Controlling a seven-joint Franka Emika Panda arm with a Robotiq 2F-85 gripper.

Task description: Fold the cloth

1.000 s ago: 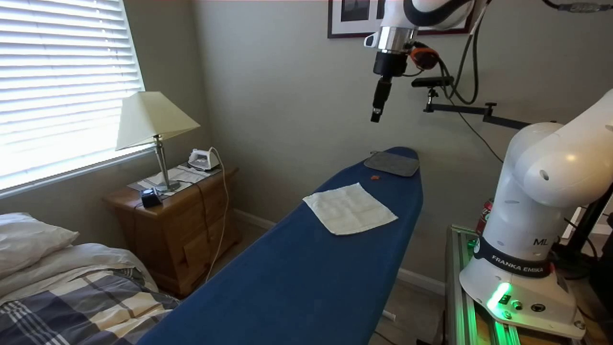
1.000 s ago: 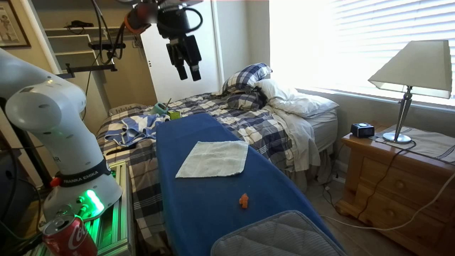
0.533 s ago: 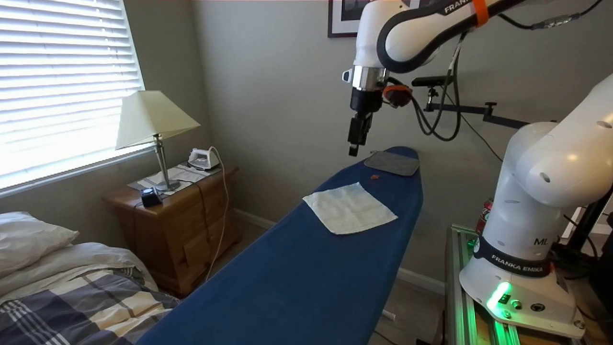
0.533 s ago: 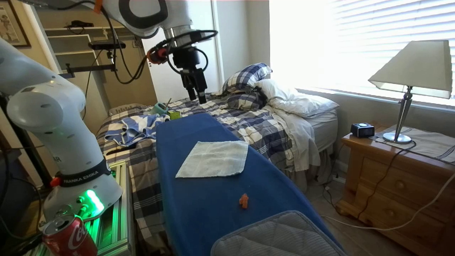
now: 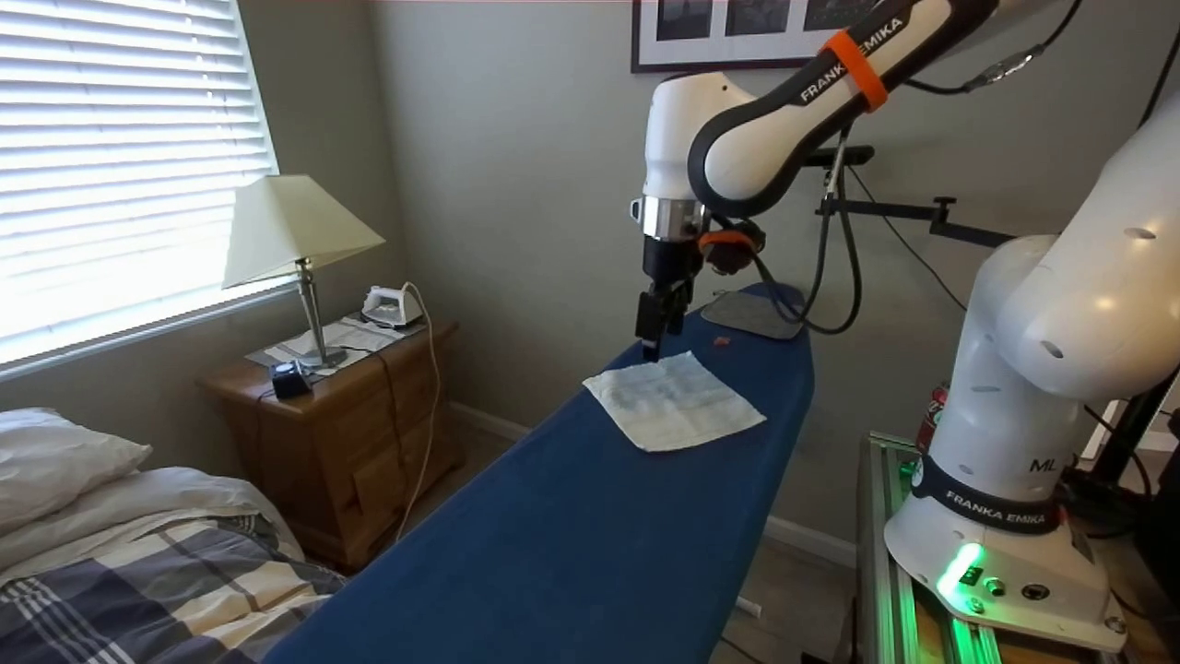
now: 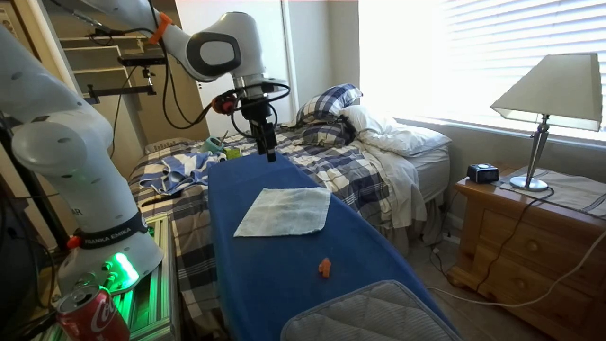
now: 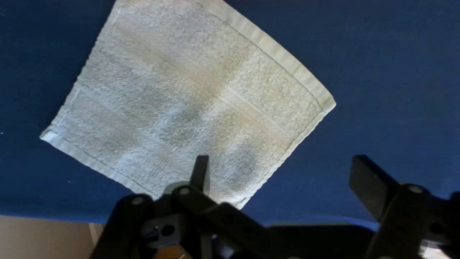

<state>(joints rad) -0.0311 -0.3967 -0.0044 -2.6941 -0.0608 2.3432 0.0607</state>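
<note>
Cloth (image 7: 187, 104): white, spread flat and unfolded on the blue ironing board (image 6: 270, 279); seen in both exterior views. Bottom corner partly behind the gripper in the wrist view.
Gripper (image 7: 284, 178): wide, pointing down; a cloth corner and bare blue board show in the gap.
Fingers (image 7: 372, 187): in the wrist view, one in front of the cloth, the other in front of bare board; raised, not touching the cloth.
Orange bit (image 6: 325, 268): small, on the board between cloth and grey pad; can't tell what it is.
Grey pad (image 6: 374, 315): quilted, lying at the board's end.
Soda can (image 6: 92, 317): red, upright, near the robot base (image 6: 118, 251).
Nightstand (image 5: 369, 452): wooden; lamp (image 5: 300, 235), white iron (image 5: 392, 309) and small black box (image 5: 290, 380) on top.
Bed (image 6: 350, 170): plaid bedding; striped towel (image 6: 182, 173) heaped on it.
</note>
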